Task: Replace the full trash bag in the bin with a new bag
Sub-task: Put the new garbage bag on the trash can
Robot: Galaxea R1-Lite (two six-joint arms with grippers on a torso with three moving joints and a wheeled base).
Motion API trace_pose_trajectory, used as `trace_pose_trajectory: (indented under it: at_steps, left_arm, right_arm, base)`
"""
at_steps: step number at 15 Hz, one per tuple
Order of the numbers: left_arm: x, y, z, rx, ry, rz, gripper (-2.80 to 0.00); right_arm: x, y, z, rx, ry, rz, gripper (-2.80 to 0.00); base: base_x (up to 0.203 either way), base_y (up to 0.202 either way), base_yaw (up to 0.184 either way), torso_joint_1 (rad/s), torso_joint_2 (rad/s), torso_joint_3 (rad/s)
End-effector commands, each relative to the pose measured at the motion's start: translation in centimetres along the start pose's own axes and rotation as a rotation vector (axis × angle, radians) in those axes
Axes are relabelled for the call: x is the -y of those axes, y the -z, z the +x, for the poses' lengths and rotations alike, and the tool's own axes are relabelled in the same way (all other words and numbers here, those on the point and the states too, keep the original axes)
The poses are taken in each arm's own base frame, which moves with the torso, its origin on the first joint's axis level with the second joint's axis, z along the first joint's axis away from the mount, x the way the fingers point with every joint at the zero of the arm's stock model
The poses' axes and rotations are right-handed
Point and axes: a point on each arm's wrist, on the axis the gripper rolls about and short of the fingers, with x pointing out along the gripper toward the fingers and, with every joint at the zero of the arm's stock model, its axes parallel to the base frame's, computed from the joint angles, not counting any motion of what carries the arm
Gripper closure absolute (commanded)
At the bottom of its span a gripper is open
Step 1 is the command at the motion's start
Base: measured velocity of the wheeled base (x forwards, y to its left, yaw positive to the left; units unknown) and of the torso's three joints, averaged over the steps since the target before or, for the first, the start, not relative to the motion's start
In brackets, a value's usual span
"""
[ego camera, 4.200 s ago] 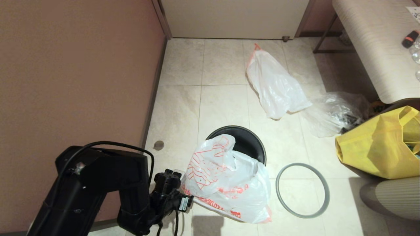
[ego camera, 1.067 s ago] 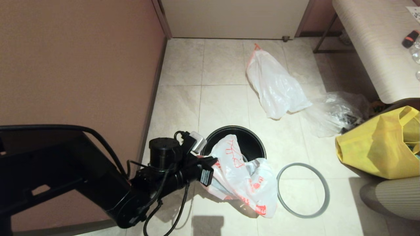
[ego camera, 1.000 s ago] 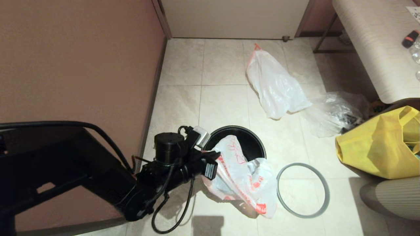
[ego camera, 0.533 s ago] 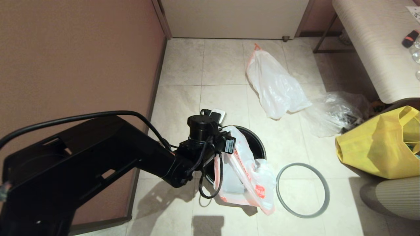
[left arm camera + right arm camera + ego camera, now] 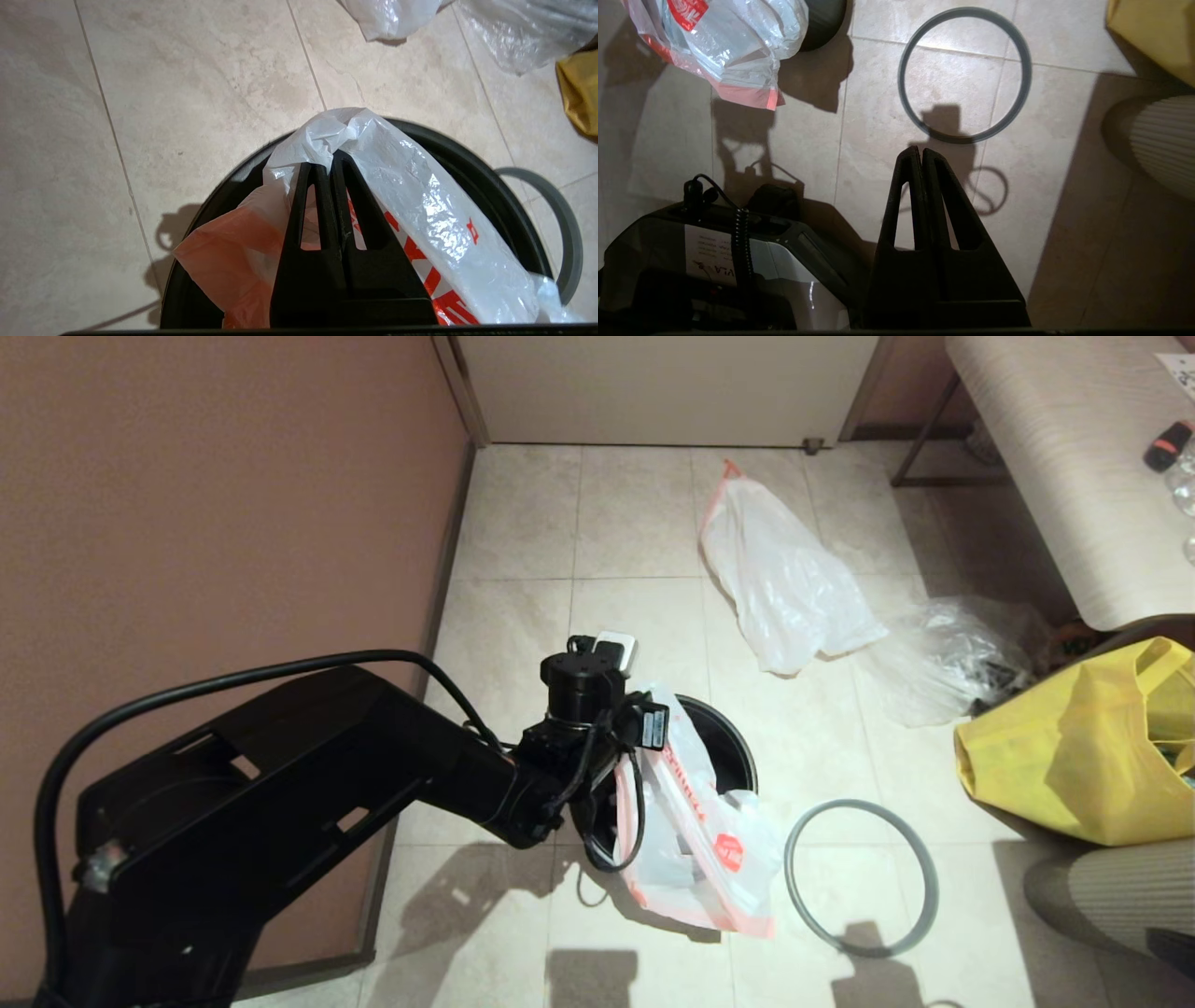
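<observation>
Thin translucent plastic, printed in red, was the thing in hand: the new bag (image 5: 686,821) hung from the left gripper (image 5: 331,161), whose two fingers were pressed together on a bunched edge of the film directly above the bin (image 5: 728,747). Held from that one high point, the bag draped across the near side of the black rim and spilled down the outside of the bin to the floor tiles, so only a little of it lay over the opening and most of it had yet to go inside. The grip on an upper edge looked chosen so that the mouth could be carried over the opening and lowered in; with the film so limp, the body would likely need feeding down or spreading before the rim could be covered.

Just beside the bin, flat on the tiles, lay the grey hoop (image 5: 861,877), apart from the rim it fits, presumably left off until the bag is folded over the edge. The right gripper (image 5: 921,153) hovered high above the floor near that hoop, fingers closed on nothing.

Farther off toward the door, the full trash bag (image 5: 780,583) lay on its side, already out of the bin, with a clear crinkled bag (image 5: 948,658) and a yellow tote (image 5: 1074,756) to its right.
</observation>
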Motion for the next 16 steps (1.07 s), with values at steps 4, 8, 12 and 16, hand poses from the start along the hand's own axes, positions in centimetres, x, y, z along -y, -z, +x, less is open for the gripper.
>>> trace_pose_trajectory:
  at_steps: [4,8,12,16]
  left_arm:
    - [0.2,-0.2,1.2,0.03,-0.009,-0.018,0.0]
    - [-0.5,-0.3,1.3,0.034,-0.024,-0.021,0.0]
    - [-1.7,-2.2,1.7,0.068,-0.069,-0.038,0.0]
    - [-2.0,-2.1,1.9,0.061,-0.087,-0.053,0.0]
  right_arm:
    - [-4.2,-2.0,9.7,-0.293,-0.147,-0.072,0.0]
    - [-9.6,-1.5,13.7,-0.329,-0.199,-0.124,0.0]
    - [-12.1,-0.5,16.8,-0.166,-0.265,-0.112,-2.8]
    - [-12.5,2.3,18.3,-0.097,-0.286,-0.194,-2.8]
  base:
    - [0.0,0.0,0.0,0.0,0.0,0.0]
    - [0.0,0.0,0.0,0.0,0.0,0.0]
    - [0.0,0.0,0.0,0.0,0.0,0.0]
    - [0.0,0.0,0.0,0.0,0.0,0.0]
